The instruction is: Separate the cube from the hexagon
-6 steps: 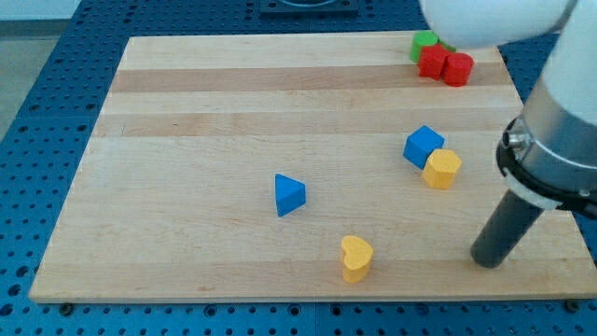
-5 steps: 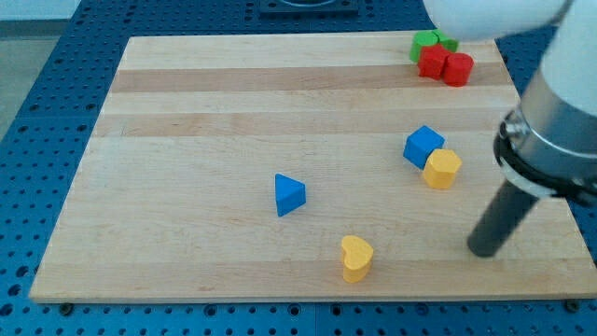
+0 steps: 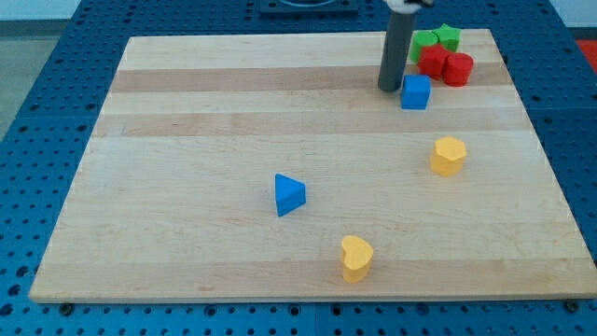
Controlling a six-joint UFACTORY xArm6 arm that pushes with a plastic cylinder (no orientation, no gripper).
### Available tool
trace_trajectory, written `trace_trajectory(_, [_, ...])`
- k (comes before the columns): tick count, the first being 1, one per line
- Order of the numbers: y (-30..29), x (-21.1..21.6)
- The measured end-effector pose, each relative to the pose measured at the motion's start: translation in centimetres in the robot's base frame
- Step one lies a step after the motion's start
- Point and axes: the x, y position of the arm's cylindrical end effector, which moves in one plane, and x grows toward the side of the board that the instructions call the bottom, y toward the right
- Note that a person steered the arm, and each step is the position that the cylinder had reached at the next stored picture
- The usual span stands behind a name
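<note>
The blue cube (image 3: 416, 92) lies near the view's top right. The yellow hexagon (image 3: 448, 155) lies below it and a little to the right, well apart from it. My tip (image 3: 389, 89) rests on the board right beside the cube's left side, close to it or touching it. The rod rises from there out of the view's top.
Two red blocks (image 3: 432, 62) (image 3: 457, 69) and two green blocks (image 3: 425, 41) (image 3: 449, 36) cluster at the top right corner, just above and to the right of the cube. A blue triangle (image 3: 288, 195) sits mid-board. A yellow heart (image 3: 355, 258) lies near the bottom edge.
The rod has moved from the lower right to the top. The blue cube now lies higher up, apart from the hexagon. The hexagon has shifted slightly right.
</note>
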Motion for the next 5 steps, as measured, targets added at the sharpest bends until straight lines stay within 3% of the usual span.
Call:
trace_trajectory(1, [0.4, -3.2])
trace_trajectory(2, [0.1, -2.1])
trace_trajectory(4, [-0.5, 15.2])
trace_trajectory(5, [1.9, 14.2])
